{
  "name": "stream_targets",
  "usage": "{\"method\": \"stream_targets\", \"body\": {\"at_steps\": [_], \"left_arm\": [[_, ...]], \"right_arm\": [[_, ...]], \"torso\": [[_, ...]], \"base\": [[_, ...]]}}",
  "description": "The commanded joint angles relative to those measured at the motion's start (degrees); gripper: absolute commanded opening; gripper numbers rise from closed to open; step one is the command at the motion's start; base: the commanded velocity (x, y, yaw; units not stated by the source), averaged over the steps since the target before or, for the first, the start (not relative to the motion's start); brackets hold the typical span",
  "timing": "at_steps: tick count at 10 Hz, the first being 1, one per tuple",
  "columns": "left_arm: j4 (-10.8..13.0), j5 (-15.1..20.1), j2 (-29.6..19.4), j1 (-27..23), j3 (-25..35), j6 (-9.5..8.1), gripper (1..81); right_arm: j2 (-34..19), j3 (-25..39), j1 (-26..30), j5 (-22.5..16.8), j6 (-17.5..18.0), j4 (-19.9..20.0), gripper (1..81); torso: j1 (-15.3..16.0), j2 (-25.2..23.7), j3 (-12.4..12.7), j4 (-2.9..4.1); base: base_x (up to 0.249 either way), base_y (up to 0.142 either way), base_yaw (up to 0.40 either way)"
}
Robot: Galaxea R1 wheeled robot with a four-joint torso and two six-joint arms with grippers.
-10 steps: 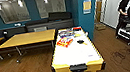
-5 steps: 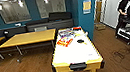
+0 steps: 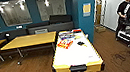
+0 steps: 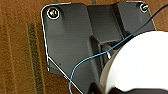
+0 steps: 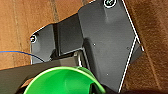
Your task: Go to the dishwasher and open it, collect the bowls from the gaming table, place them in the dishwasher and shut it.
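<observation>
Bowls: we count two, one white bowl [image 4: 140, 65] at our left hand and one green bowl [image 5: 62, 81] at our right; whether either hand grasps, we cannot tell. Ahead stands the gaming table [image 3: 76, 56], one person [image 3: 128, 11] beyond.

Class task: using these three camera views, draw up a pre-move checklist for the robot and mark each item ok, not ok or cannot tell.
1. White bowl sits close against the left wrist camera: ok. Whether the fingers actually grip it: cannot tell.
2. Green bowl sits close against the right wrist camera: ok. Grip itself: cannot tell.
3. Gaming table ahead in the head view, holding only flat items such as a red-and-yellow box; no bowls seen on it: ok.
4. Person with the control rig stands off to the side, away from the table: ok.
5. Dishwasher open and ready: cannot tell.
</observation>
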Motion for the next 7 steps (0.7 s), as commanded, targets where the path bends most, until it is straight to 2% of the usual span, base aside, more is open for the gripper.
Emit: {"method": "stream_targets", "body": {"at_steps": [1,2,4,7], "left_arm": [[0.51,2.91,-0.45,-2.05,0.12,0.23,1.0],[0.51,2.9,-0.45,-2.05,0.12,0.15,1.0],[0.51,2.9,-0.53,-2.05,0.12,0.15,1.0],[0.43,2.82,-0.45,-2.05,0.12,0.15,1.0]], "right_arm": [[-0.72,0.06,1.69,-2.7,-0.36,-1.06,1.0],[-0.72,0.06,1.61,-2.7,-0.36,-1.06,1.0],[-0.63,0.06,1.69,-2.7,-0.36,-1.06,1.0],[-0.46,0.06,1.78,-2.7,-0.36,-1.77,1.0]], "torso": [[0.0,0.0,3.28,0.0],[-0.02,0.0,1.2,0.0],[-0.05,-0.02,2.25,0.0],[-0.05,-0.02,2.17,0.0]], "base": [[0.0,0.0,0.0],[0.0,0.0,0.0],[0.0,0.0,0.0],[0.0,0.0,0.0]]}}
